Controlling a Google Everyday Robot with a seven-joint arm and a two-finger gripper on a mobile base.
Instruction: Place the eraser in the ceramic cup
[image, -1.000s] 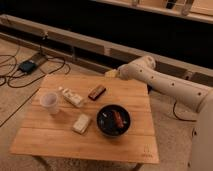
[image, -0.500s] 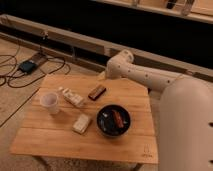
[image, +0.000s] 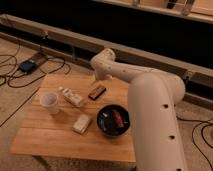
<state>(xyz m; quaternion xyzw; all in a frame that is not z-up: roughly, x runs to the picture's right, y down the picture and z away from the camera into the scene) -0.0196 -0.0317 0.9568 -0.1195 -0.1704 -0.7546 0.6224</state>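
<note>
The eraser (image: 97, 91), a small dark bar with a reddish-brown face, lies flat on the wooden table (image: 45, 140) near its far edge. The ceramic cup (image: 49, 101), pale and slightly tapered, stands upright at the table's left side, well apart from the eraser. My gripper (image: 98, 75) hangs at the end of the white arm, just above and behind the eraser, over the table's far edge. It is open and holds nothing.
A long white bar (image: 72, 96) lies between cup and eraser. A cream block (image: 82, 123) sits in front of it. A wide black bowl (image: 113, 120) holds a reddish item. My thick arm (image: 155, 115) covers the table's right side. Cables and a black box (image: 27, 65) lie on the floor at left.
The arm has swung left and forward, so the gripper went from off the table's right far corner to just behind the eraser. The objects on the table have not moved.
</note>
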